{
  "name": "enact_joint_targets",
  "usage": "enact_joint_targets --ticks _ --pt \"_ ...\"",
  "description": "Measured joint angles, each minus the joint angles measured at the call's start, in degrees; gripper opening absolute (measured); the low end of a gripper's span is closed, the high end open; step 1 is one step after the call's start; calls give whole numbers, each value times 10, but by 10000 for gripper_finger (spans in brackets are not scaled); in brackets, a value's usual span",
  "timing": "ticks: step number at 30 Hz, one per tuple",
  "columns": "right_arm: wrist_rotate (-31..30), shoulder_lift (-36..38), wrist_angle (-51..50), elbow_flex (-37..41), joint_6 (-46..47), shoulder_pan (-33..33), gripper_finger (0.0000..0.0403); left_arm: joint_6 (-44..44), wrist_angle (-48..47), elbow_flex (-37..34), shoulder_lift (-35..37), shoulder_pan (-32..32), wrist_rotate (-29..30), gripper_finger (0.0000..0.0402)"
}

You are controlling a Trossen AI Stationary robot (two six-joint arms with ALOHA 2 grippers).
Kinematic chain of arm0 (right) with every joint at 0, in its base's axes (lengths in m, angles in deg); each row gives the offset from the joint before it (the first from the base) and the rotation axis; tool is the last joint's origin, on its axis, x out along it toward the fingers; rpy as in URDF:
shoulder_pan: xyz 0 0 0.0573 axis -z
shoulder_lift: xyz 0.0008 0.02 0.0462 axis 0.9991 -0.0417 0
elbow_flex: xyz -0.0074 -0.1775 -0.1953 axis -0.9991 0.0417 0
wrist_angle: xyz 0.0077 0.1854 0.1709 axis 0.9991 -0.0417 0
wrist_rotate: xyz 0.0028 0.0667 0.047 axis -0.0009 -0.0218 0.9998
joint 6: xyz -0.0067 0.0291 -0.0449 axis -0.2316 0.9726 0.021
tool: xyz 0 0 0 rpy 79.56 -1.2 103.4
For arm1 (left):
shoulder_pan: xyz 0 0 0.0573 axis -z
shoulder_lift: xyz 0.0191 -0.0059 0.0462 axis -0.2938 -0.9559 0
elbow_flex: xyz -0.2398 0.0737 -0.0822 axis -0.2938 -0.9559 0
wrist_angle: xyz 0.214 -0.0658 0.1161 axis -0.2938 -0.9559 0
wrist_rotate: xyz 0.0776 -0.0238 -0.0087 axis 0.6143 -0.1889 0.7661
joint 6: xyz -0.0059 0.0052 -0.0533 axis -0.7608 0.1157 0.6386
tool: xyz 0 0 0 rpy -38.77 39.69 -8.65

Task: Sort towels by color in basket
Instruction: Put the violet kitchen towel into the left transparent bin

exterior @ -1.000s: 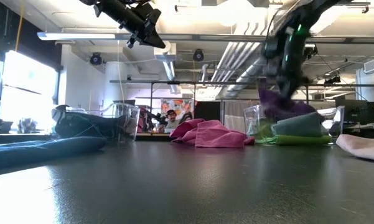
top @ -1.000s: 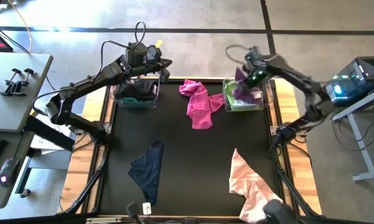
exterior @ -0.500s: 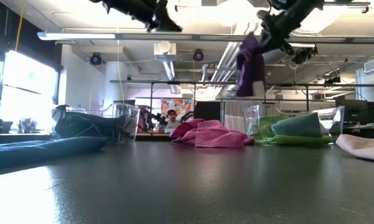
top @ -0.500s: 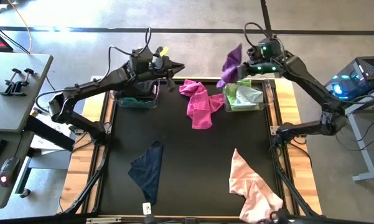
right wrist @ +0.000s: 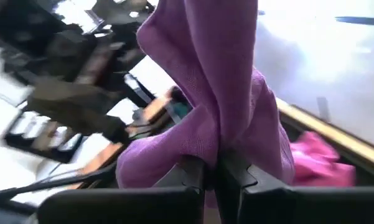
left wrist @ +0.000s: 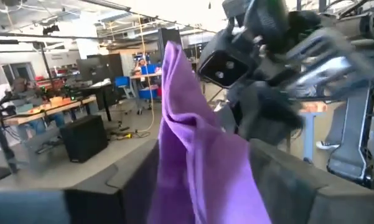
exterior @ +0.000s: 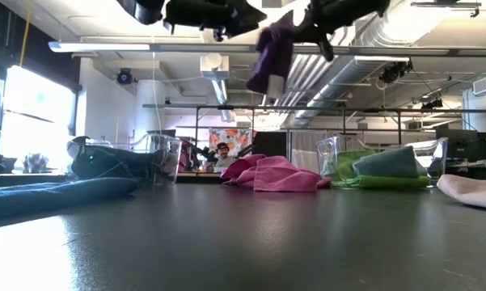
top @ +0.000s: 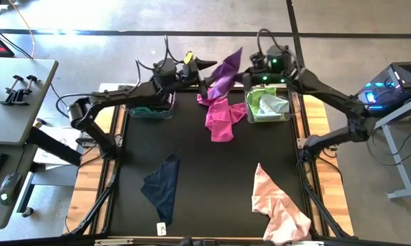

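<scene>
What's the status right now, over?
Right tool shut on the purple towel, high over the table's far edge. Left tool open, facing it. The towel between them.

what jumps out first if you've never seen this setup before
The purple towel hangs in mid-air above the far edge of the table, pinched in the right claw, with the left claw open right beside it. Below it a magenta towel lies crumpled between two clear baskets, the right basket holding lime and mint cloths. A navy towel and a pale pink towel lie nearer.
</scene>
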Motion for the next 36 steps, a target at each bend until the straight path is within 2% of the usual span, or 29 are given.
enact_joint_targets --ticks 4,7,12,15,18,21,29,31,36 --pt "13 -17 46 0 -1 -35 11 14 4 0 -18 2 0 271" --pt "23 -26 73 1 -6 -50 11 37 -5 0 -22 5 -9 283" --pt "37 -28 76 2 -7 -59 11 82 -34 1 -21 -2 -115 284" --pt "42 -28 77 2 -7 -59 12 100 -41 2 -22 -3 -137 274" --pt "40 -29 78 2 -9 -60 14 105 -48 2 -22 -6 -158 246" --pt "34 -29 78 2 -9 -59 26 105 -55 2 -22 -6 -164 199" --pt "30 -7 80 2 4 -26 113 87 -88 -1 7 -6 -199 20" --pt "19 16 96 -3 -11 -11 128 75 -113 -2 26 -10 -198 12" --pt "0 57 75 -1 -57 20 139 1 -186 -1 92 -24 -111 12"
